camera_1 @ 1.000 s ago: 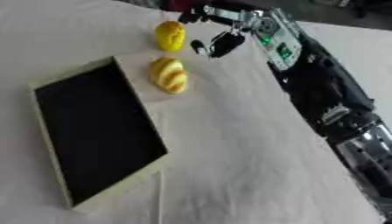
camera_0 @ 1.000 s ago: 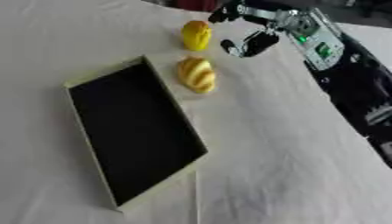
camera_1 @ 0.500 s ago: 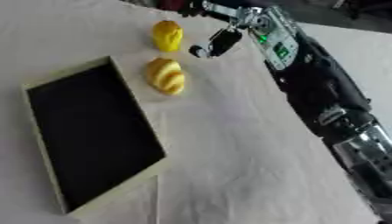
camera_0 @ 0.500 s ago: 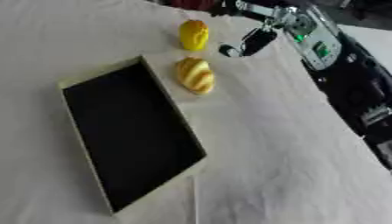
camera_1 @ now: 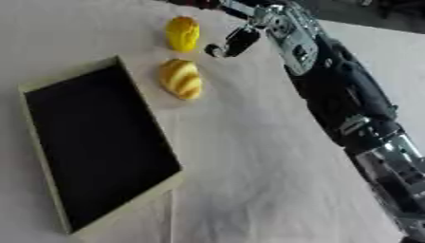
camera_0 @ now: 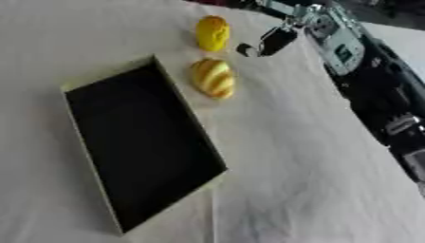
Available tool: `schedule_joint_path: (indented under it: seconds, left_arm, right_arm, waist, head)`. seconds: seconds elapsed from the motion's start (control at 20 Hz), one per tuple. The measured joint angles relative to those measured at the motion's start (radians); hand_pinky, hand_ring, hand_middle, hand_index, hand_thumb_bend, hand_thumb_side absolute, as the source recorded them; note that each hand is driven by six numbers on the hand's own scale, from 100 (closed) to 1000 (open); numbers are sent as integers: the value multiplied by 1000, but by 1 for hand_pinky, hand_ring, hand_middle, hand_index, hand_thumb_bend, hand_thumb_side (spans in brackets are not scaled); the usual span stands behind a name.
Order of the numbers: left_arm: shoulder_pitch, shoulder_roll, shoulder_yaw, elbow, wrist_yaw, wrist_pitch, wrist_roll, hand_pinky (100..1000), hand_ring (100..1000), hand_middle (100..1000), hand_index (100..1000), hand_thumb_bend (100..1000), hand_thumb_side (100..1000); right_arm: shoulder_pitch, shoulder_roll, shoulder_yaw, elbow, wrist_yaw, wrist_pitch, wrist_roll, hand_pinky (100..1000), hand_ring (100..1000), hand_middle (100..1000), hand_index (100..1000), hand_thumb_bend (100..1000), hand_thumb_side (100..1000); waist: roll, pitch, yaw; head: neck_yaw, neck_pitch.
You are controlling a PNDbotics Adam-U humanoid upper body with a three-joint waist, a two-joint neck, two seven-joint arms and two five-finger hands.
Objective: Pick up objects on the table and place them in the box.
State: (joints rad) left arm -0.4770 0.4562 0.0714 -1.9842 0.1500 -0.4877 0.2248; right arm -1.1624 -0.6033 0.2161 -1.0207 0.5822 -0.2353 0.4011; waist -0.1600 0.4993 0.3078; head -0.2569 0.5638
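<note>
The right hand, fingers relaxed and holding nothing, hangs just right of the far yellow item, nearer it than the bread.

The right robot hand is in view near the top (fingers open).
</note>
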Motion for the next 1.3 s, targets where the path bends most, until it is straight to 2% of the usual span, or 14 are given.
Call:
schedule_joint_path:
  seconds: [0.15,0.2,0.65,0.95,1.1,1.3]
  left_arm:
    - [0,-4,0,0,0,3,-3,875,837,823,903,100,637]
    - [0,-6,0,0,0,4,-4,875,837,823,903,100,637]
    - [-3,-9,0,0,-2,6,-6,876,836,821,903,100,642]
    - [-8,-17,-4,0,-4,9,-9,877,834,819,903,100,644]
    - [-10,-17,-6,0,-5,9,-9,877,834,818,902,100,645]
    - [-15,-18,-6,0,-6,11,-11,877,833,817,902,100,645]
  right_arm:
    - [-3,0,0,2,-3,5,-5,907,910,870,924,277,100]
    - [-4,0,0,2,-3,7,-7,907,909,869,922,237,100]
    - [-9,0,-7,4,-13,18,-25,908,911,879,928,250,100]
    - [-13,0,-20,11,-2,32,-42,905,910,878,928,286,100]
    - [-13,0,-25,23,22,36,-50,896,898,809,900,237,100]
    - [-13,0,-31,29,33,38,-69,865,837,679,787,100,100]
  waist:
    - [-6,7,10]
    - [-8,8,12]
    - [-25,27,39]
    - [-48,42,68]
    - [-51,49,71]
    - [-53,53,77]
  head:
    - [-2,-3]
    - [-2,-4]
    - [-16,-20]
    - [-23,-36]
    - [-28,-39]
    - [-30,-39]
